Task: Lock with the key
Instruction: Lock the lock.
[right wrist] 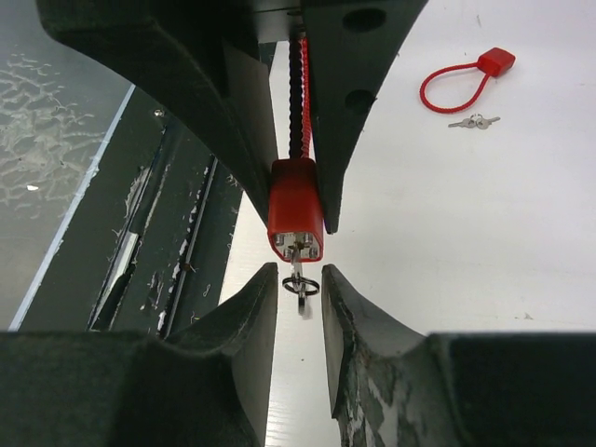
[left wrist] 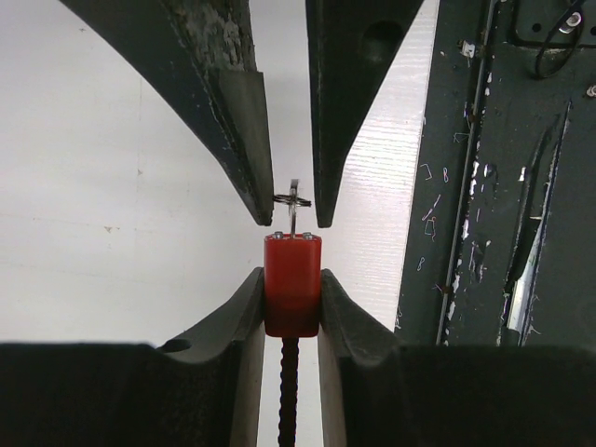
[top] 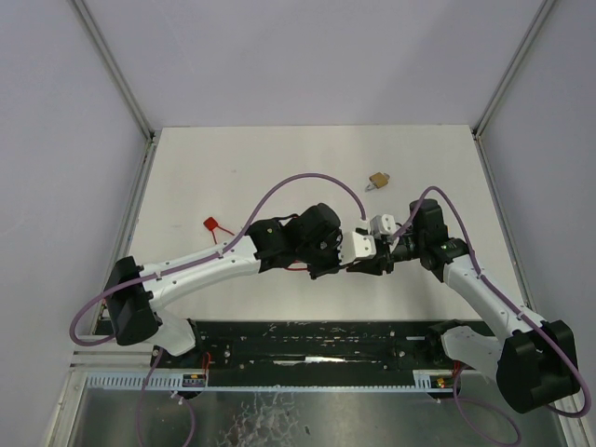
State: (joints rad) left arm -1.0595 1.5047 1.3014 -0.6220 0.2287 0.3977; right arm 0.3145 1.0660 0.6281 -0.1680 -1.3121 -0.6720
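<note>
My left gripper (left wrist: 291, 303) is shut on the red lock body (left wrist: 292, 279), whose red cable (left wrist: 289, 391) runs back between the fingers. A small silver key (left wrist: 292, 212) with a ring sticks out of the lock's end face. In the right wrist view the lock (right wrist: 295, 207) faces my right gripper (right wrist: 300, 291), whose fingers stand either side of the key (right wrist: 299, 279) with a narrow gap, not pinching it. In the top view the two grippers meet nose to nose, left (top: 358, 261) and right (top: 384, 257), above the table's middle front.
A second red cable lock (top: 214, 224) lies at the left, also in the right wrist view (right wrist: 466, 79), with loose keys (right wrist: 474, 121) beside it. A brass padlock (top: 377, 179) lies farther back. A dark metal rail (top: 317, 340) runs along the near edge.
</note>
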